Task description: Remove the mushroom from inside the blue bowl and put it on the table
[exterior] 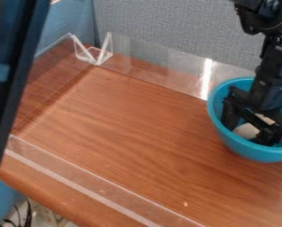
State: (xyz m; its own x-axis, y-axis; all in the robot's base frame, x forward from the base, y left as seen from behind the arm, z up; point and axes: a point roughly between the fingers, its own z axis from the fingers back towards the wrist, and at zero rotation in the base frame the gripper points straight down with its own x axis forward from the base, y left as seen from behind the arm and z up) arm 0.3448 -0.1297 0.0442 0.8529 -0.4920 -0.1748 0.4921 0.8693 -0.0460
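While the arm [271, 53] reached straight down from above, its black gripper [254, 124] stood inside the blue bowl [226, 137] at the right edge of the table [120, 124]. Its jaws were spread wide, one on each side of the mushroom [246, 129], and I could not tell if they touched it. The mushroom lay at the bottom of the bowl, only its cream part showing between the fingers [231, 110]. Low clear walls [168, 60] ran around the table, and a dark blurred shape [11, 80] covered the left side of the view.
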